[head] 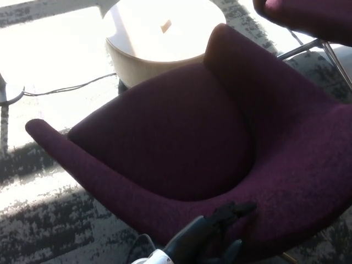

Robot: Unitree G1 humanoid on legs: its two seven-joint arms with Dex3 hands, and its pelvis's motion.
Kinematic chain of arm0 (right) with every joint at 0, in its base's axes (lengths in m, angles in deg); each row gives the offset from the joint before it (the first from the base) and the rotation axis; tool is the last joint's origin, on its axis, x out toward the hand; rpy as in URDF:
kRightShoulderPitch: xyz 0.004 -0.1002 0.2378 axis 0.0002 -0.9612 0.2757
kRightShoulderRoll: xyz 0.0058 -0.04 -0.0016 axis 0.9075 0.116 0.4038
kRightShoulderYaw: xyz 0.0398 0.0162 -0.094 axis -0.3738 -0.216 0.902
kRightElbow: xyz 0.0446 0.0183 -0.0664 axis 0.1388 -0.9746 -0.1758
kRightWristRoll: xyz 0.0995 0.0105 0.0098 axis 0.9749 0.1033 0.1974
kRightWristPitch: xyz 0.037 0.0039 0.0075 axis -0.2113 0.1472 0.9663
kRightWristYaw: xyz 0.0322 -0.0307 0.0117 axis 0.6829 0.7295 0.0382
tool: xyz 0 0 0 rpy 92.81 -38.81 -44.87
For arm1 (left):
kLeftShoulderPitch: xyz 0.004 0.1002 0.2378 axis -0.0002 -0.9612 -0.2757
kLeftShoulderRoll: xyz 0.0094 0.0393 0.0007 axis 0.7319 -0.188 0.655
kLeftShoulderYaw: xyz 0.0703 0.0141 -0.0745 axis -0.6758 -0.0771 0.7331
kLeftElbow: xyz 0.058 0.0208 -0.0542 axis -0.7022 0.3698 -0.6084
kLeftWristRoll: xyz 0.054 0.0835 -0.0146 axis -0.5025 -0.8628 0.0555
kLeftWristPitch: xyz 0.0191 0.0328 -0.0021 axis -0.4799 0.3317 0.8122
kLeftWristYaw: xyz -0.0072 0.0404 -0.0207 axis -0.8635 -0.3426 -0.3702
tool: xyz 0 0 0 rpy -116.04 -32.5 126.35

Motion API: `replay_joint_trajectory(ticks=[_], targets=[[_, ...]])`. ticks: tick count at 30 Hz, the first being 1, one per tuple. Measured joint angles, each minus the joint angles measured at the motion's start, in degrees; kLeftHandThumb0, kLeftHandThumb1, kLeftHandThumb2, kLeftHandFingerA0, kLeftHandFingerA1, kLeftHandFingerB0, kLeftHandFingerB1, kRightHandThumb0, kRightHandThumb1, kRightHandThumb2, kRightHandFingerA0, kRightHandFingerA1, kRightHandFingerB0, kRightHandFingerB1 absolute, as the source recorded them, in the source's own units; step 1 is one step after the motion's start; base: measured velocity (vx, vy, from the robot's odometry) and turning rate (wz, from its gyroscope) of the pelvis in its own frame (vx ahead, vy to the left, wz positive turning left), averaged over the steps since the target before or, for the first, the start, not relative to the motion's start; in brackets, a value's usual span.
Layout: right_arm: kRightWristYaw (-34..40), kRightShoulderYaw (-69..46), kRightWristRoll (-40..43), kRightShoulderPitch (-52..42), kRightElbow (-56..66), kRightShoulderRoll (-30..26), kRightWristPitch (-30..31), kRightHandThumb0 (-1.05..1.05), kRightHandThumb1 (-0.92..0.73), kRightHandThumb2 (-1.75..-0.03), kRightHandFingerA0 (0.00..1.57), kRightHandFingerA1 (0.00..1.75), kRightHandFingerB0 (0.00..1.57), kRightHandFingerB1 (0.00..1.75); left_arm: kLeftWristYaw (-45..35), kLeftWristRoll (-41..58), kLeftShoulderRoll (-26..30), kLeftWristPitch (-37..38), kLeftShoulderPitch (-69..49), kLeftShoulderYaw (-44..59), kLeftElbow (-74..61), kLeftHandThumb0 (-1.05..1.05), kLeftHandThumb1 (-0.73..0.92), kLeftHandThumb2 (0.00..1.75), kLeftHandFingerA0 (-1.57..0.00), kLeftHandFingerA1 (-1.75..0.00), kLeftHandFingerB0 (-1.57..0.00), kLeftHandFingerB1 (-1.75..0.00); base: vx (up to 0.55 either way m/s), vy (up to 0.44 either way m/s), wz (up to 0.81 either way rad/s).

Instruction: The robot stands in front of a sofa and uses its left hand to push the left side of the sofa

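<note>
A dark purple upholstered sofa chair (181,137) fills most of the head view, turned so its left arm (82,165) runs from the left edge toward the bottom middle. My black left hand (220,234) comes up from the bottom edge and presses against the chair's near rim, fingers resting on the fabric and holding nothing. My right hand does not show.
A round pale wooden table (159,38) stands just behind the chair in bright sunlight. A black cable (66,88) runs across the patterned grey carpet (44,231) at the left. Part of another purple chair (308,16) with metal legs sits at the top right.
</note>
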Motion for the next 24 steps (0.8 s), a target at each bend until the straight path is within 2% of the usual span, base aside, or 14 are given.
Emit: replay_joint_trajectory(ticks=[1,2,5,14,16,17,24], targets=[[0.0,-0.1,0.0,0.0,0.0,0.0,0.0,-0.63,-0.82,-0.65,0.46,0.41,0.34,0.34,0.1,-0.3,0.0,0.0,0.2,-0.3,0.1,-0.81,0.71,1.17,0.0,-0.41,0.0,-0.34,0.0,0.0,0.0],[0.0,-0.1,0.0,0.0,0.1,0.0,0.0,-0.63,-0.82,-0.65,0.45,0.39,0.34,0.33,0.2,-0.6,-0.2,-0.1,0.5,-0.7,0.0,-0.96,0.8,1.2,-0.02,-0.35,-0.11,-0.27,0.0,0.0,0.0],[0.1,-0.1,-0.2,0.0,0.3,0.0,0.4,-0.6,-0.83,-0.65,0.44,0.4,0.33,0.34,0.2,-1.1,-0.3,-0.5,0.8,-1.4,-0.1,-0.97,0.8,1.21,-0.04,-0.3,-0.09,-0.22,0.0,0.0,0.0],[0.5,-0.2,-0.4,0.1,0.6,0.0,1.2,-0.58,-0.82,-0.65,0.43,0.39,0.35,0.34,0.0,-1.8,-0.6,-2.9,1.0,-1.8,-1.3,-0.9,0.77,1.21,0.0,-0.3,-0.03,-0.22,0.0,0.0,0.0],[0.5,-0.2,-0.4,0.1,0.6,0.0,1.4,-0.58,-0.84,-0.64,0.43,0.38,0.33,0.32,-0.1,-1.9,-0.6,-3.1,1.0,-1.8,-1.4,-0.9,0.8,1.22,0.0,-0.33,-0.02,-0.22,0.0,0.0,0.0],[0.5,-0.2,-0.5,0.1,0.6,0.0,1.4,-0.58,-0.82,-0.63,0.42,0.38,0.33,0.32,-0.1,-1.9,-0.6,-3.1,1.0,-1.8,-1.4,-0.96,0.84,1.23,-0.03,-0.29,-0.04,-0.18,0.0,0.0,0.0],[0.5,-0.1,-0.5,0.0,0.6,0.1,1.5,-0.61,-0.83,-0.65,0.43,0.4,0.34,0.34,-0.1,-2.1,-0.5,-3.4,1.0,-2.1,-1.6,-0.9,0.82,1.23,0.0,-0.33,0.0,-0.21,0.0,0.0,0.0]])
